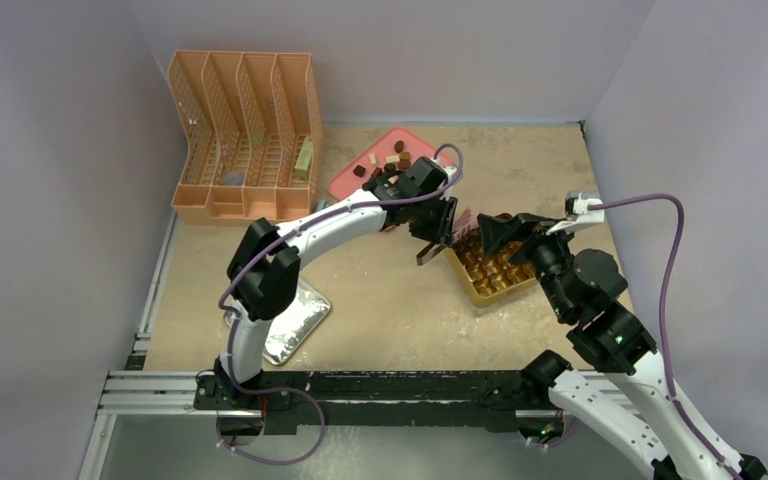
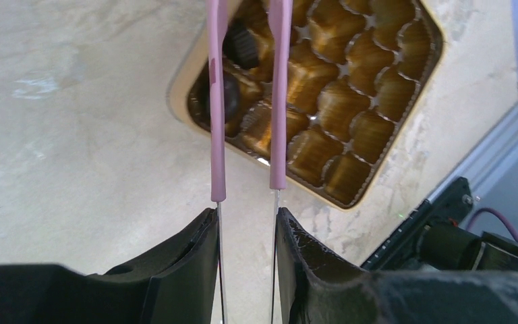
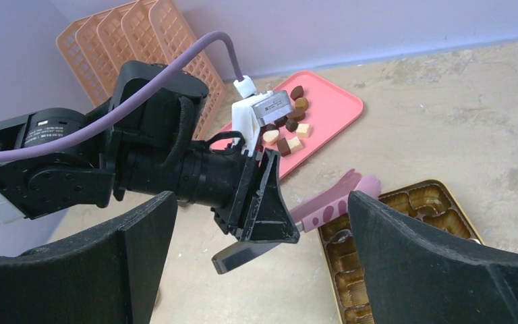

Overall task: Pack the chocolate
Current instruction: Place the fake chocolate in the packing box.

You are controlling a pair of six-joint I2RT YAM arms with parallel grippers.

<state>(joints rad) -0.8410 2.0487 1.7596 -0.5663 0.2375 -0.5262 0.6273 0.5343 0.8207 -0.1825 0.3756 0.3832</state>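
Several chocolate pieces (image 1: pixel 385 165), dark, reddish and cream, lie on the pink tray (image 1: pixel 348 186); the right wrist view shows those chocolate pieces (image 3: pixel 290 128) too. My left gripper (image 1: pixel 438 232) is shut on pink-tipped tongs (image 1: pixel 465 222) over the far-left corner of the gold box (image 1: pixel 490 275). In the left wrist view the left gripper (image 2: pixel 246 216) presses the tongs (image 2: pixel 278 101), whose arms stand apart. Two dark chocolate pieces (image 2: pixel 243 44) sit in cells of the gold box (image 2: pixel 367 131) by those arms. My right gripper (image 1: pixel 508 232) hangs open over the box, as the right gripper (image 3: pixel 262 199) holds nothing.
An orange file rack (image 1: pixel 245 135) stands at the back left. A foil-covered plate (image 1: pixel 295 325) lies near the left arm's base. A metal rail (image 1: pixel 160 385) runs along the near edge. Lilac walls close in the left, back and right sides.
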